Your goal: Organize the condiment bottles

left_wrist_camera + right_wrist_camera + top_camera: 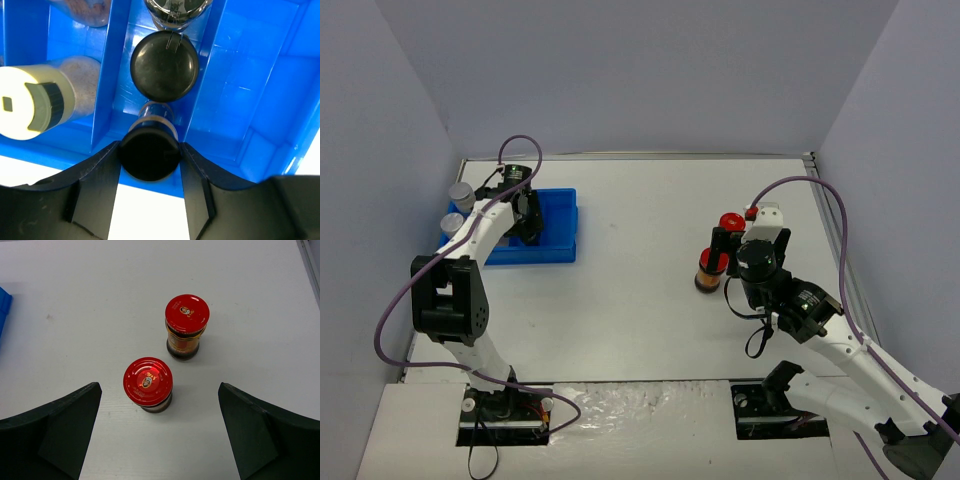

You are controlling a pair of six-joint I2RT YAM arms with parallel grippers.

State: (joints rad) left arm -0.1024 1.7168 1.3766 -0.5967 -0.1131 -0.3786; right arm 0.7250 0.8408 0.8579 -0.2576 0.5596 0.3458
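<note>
While the left gripper (150, 150) lets go of a black-capped jar (150, 162) in the narrow middle slot of the blue bin (240, 90), another black cap (164, 66) just ahead, the right gripper (158, 390) hangs wide over the nearer red-lidded jar (148, 381), next move judged: descend, close, lift.

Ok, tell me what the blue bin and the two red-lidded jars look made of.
Blue bin: moulded plastic, glossy; light glints on its smooth walls and dividers. Red-lidded jars: bodies possibly glass, dark and shiny at the base; lids glossy red with a printed emblem, probably painted metal, possibly plastic.
</note>
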